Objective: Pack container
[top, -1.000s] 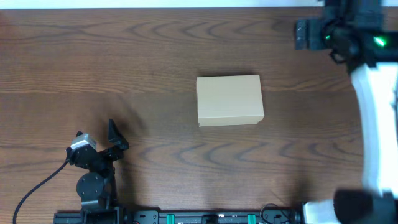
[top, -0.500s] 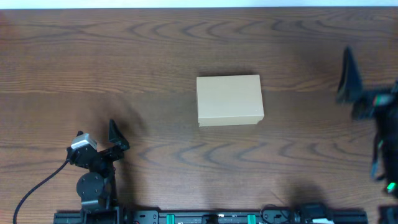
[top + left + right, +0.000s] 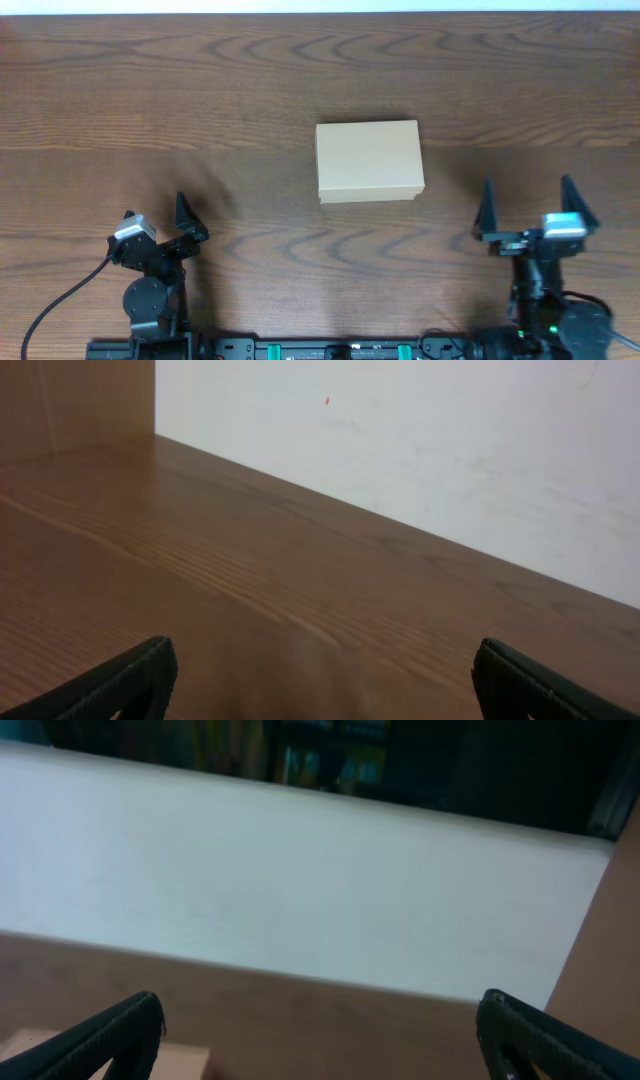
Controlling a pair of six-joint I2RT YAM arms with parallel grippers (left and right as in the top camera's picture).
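Observation:
The container (image 3: 368,160), a plain tan cardboard box with its lid closed, lies flat at the middle of the wooden table. My left gripper (image 3: 155,212) rests near the front left, open and empty, well to the left of the box. In the left wrist view the left gripper (image 3: 325,680) has only bare wood between its fingertips. My right gripper (image 3: 527,195) stands open at the front right, to the right of the box and nearer the front. The right wrist view shows the right gripper (image 3: 325,1035) empty, with a blurred corner of the container (image 3: 185,1065) low on the left.
The brown wooden table (image 3: 200,90) ends at a white wall (image 3: 450,450) along its far edge. A black rail (image 3: 330,350) with the arm bases runs along the front edge. A black cable (image 3: 60,300) trails from the left arm.
The right arm has swung from the far right back corner down to the front right, its gripper now pointing across the table. The left arm and the box have not moved.

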